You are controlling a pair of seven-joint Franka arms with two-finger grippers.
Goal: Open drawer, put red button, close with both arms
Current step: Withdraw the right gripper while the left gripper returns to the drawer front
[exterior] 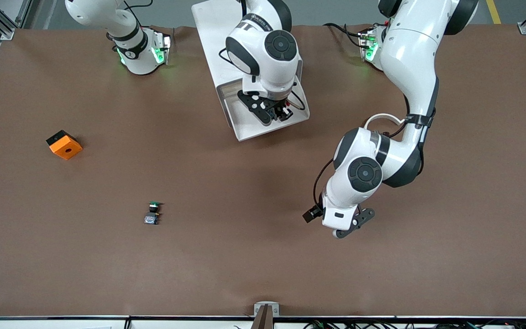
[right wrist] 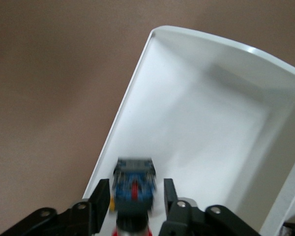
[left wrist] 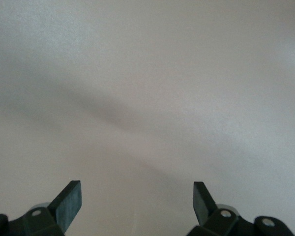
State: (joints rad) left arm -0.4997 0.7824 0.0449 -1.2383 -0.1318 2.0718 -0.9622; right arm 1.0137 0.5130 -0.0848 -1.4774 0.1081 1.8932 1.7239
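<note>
Nearest the front camera, the green-capped button (exterior: 153,213) lies on the brown table (exterior: 226,256), toward the right arm's end. It is not wanted. The left gripper (left wrist: 137,196) hangs over bare table toward the left arm's end, jaws wide apart and empty, waiting. Farther off sits an orange block (exterior: 64,145). Farthest, the drawer (exterior: 244,131) stands pulled out of the white cabinet (exterior: 213,36). The right gripper (exterior: 276,111) hovers over its tray with the red button (right wrist: 132,186) between its jaws. It is opening to let go. The step in hand looks like dropping the button in. Next, the right arm should lift clear, then both arms push the front shut.
</note>
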